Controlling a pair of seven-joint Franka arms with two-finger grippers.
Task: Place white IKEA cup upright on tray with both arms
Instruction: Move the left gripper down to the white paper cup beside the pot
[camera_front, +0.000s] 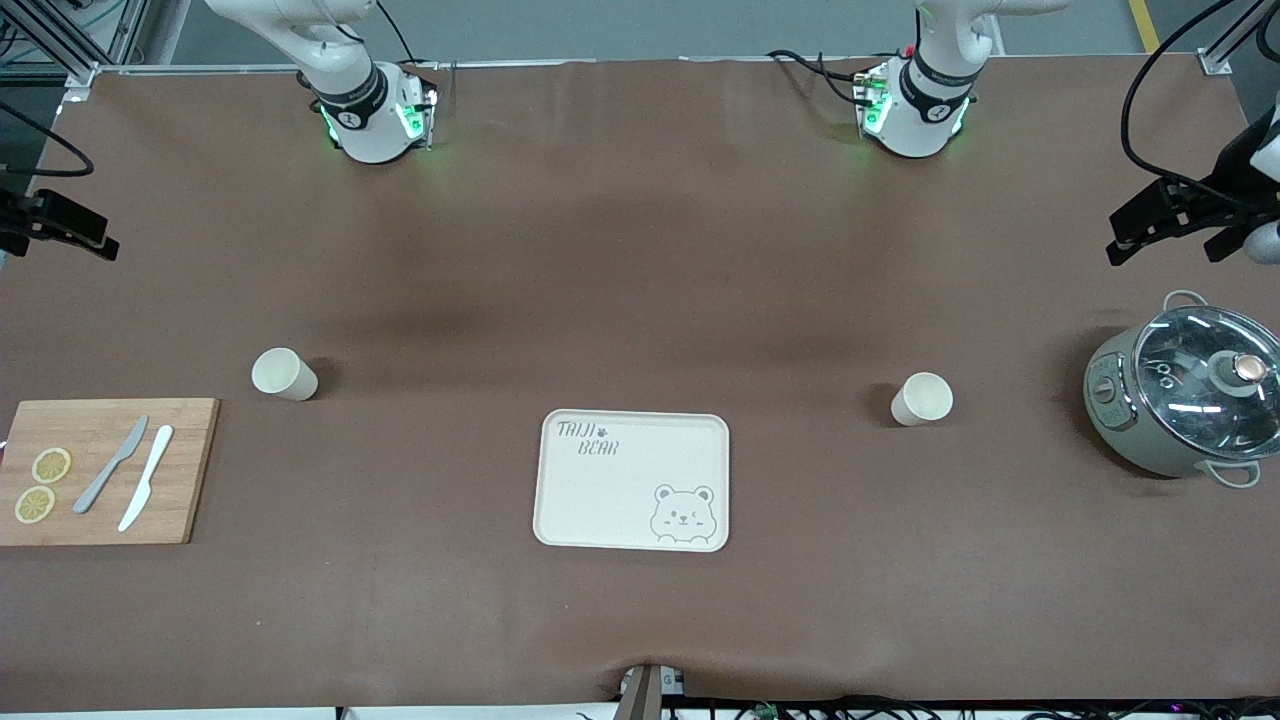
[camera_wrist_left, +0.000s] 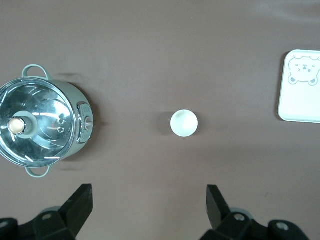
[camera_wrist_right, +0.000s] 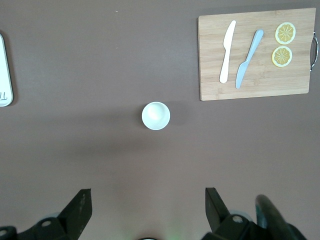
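Left gripper (camera_wrist_left: 147, 207): spread wide, holding nothing, touching nothing; it hangs high over the table at the left arm's end, with a cup showing between its two fingers far below.
Right gripper (camera_wrist_right: 145, 210): also spread wide and empty, high over the table at the right arm's end, above the other cup.
Cups: two, both white and standing upright with the mouth up. One cup (camera_front: 921, 399) stands between the tray and the pot; the second cup (camera_front: 284, 374) stands just beside the cutting board's corner, farther from the front camera than the board.
Tray (camera_front: 632, 480): one, cream-white with a bear drawing, in the middle of the table, nothing on it, well apart from both cups.
Pot (camera_front: 1186, 398): one, with a glass lid.
Cutting board (camera_front: 105, 470): one, wooden, carrying two knives (camera_front: 110, 464) and two lemon slices (camera_front: 51, 465).
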